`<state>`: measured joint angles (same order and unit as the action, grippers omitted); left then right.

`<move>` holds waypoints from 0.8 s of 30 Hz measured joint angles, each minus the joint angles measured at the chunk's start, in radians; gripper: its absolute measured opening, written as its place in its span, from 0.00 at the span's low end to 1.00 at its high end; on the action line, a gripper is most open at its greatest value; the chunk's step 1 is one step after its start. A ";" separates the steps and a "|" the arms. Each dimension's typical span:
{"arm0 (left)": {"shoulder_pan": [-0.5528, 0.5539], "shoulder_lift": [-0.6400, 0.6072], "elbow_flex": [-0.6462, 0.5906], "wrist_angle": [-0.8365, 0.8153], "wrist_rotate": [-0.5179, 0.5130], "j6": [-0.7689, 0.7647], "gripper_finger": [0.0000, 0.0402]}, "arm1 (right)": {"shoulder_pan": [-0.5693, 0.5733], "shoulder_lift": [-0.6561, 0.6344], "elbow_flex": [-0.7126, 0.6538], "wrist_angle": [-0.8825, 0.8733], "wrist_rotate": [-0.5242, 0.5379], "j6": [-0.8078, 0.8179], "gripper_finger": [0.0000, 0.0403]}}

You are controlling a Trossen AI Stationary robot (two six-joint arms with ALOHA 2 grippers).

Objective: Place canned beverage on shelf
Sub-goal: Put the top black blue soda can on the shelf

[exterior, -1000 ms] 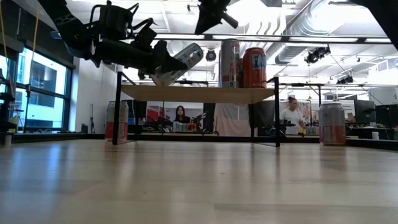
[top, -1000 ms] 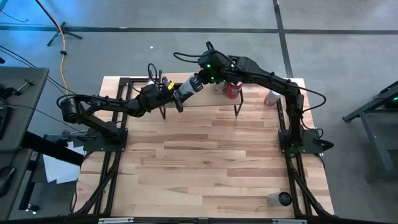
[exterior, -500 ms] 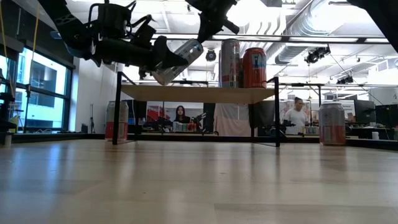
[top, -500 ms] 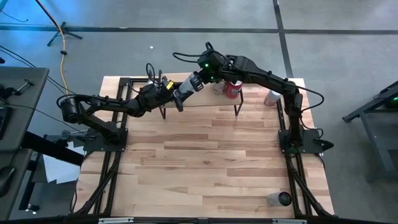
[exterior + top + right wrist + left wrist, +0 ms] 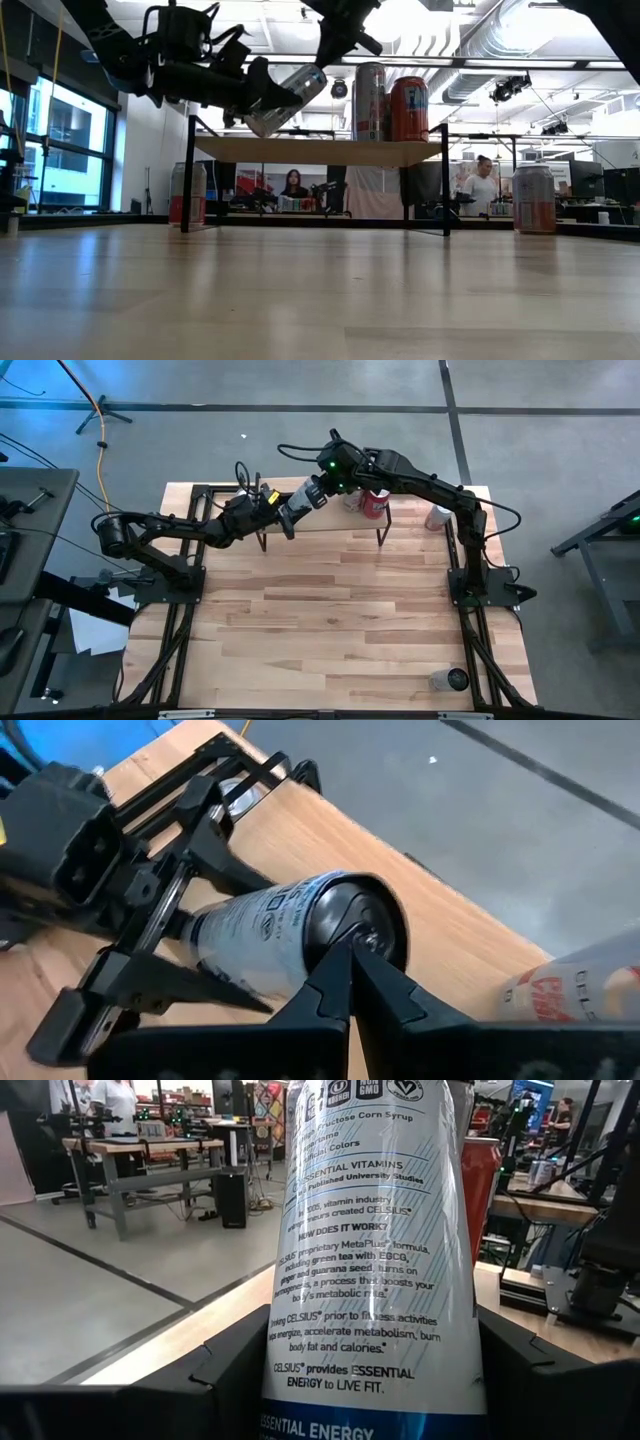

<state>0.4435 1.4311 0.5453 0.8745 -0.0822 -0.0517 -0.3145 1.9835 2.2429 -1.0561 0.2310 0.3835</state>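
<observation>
My left gripper [image 5: 288, 512] is closed around a white beverage can [image 5: 307, 496]. It holds the can tilted above the left part of the shelf [image 5: 320, 150], a wood plank on thin black legs. The can fills the left wrist view [image 5: 375, 1230]. My right gripper [image 5: 350, 948] is shut, with its tips at the can's raised top end [image 5: 360, 915]. In the low view it comes down onto that end [image 5: 322, 62]. A red can [image 5: 408, 108] and a silver-and-pink can [image 5: 370, 100] stand upright on the shelf's right part. My left gripper pinches the can's side wall [image 5: 300, 1380] between its two fingers, which lie along its lower half. They come from the table's left, slanting up. The can is clear of the shelf, tilted, its top end up and toward the right. My right gripper's shut fingertips [image 5: 335, 970] lie against the can's top end face [image 5: 375, 920], near its middle, coming from above and the right. I cannot tell whether they pinch the tab.
One can [image 5: 187, 193] stands on the table behind the shelf's left legs. Another [image 5: 437, 516] stands to the right of the shelf, and one more [image 5: 449, 679] stands near the front right corner. People show in the room behind.
My right gripper has come down a little onto the raised top end of the white can. My left gripper has kept its hold on the tilted can.
</observation>
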 joint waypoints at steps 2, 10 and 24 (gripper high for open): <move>0.000 0.000 0.000 0.003 0.004 0.001 0.58 | 0.000 0.000 0.000 0.001 0.000 -0.001 0.00; 0.000 0.000 0.000 0.008 0.071 0.034 0.58 | 0.001 0.000 0.000 -0.001 -0.016 0.000 0.00; 0.002 0.033 0.001 0.031 0.071 0.083 0.58 | 0.036 0.000 0.002 0.033 -0.045 0.011 0.00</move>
<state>0.4458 1.4636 0.5460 0.9057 -0.0110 0.0311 -0.2790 1.9835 2.2444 -1.0234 0.1857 0.3945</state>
